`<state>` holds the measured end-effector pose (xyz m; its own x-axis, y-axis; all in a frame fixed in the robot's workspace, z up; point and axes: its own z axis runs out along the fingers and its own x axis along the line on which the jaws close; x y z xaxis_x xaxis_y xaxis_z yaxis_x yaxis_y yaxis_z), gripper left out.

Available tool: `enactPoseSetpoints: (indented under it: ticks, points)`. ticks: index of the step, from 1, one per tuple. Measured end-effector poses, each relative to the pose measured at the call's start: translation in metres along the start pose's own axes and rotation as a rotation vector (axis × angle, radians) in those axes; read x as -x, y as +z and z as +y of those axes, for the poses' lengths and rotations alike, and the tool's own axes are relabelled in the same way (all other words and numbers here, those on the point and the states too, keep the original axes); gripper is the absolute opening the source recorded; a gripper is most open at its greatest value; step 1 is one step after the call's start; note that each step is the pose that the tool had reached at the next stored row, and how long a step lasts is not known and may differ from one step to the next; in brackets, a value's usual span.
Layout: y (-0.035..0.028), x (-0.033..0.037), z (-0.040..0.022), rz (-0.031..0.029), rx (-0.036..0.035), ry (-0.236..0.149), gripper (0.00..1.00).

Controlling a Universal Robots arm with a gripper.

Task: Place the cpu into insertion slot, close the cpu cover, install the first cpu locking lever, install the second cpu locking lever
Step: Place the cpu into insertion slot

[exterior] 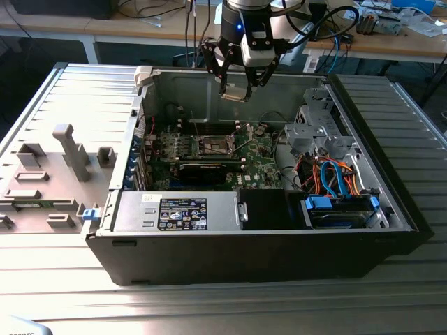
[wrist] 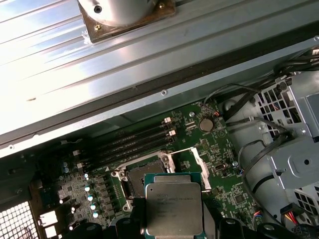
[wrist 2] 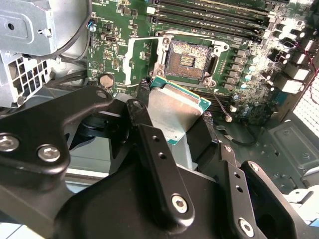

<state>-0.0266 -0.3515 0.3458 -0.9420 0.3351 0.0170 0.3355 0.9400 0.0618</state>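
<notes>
My gripper (exterior: 235,88) hangs above the open computer case, shut on the cpu (exterior: 234,94), a flat square chip with a silvery top. In both wrist views the cpu (wrist 2: 172,112) (wrist: 173,208) sits between the black fingers (wrist 2: 149,144), high over the green motherboard (exterior: 258,150). The insertion slot (wrist 2: 188,59) (wrist: 138,177) (exterior: 215,145) lies open and dark below, a little off to one side of the chip. The cpu cover (wrist 2: 142,59) (wrist: 195,164), a thin silver frame, is flipped open beside the slot.
The case walls (exterior: 209,87) ring the board. A power supply (exterior: 178,211) and a drive bay with blue and orange cables (exterior: 335,178) fill the near side. Long black memory slots (wrist 2: 209,15) run beside the socket. A grey fixture with blocks (exterior: 70,150) lies at the exterior view's left.
</notes>
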Motion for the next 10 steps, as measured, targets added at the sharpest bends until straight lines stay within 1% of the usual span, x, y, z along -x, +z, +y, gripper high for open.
enactPoseSetpoints:
  ticks: [10]
  points:
    - [0.0005, 0.0, 0.0, -0.0006, 0.0001, 0.01, 0.55]
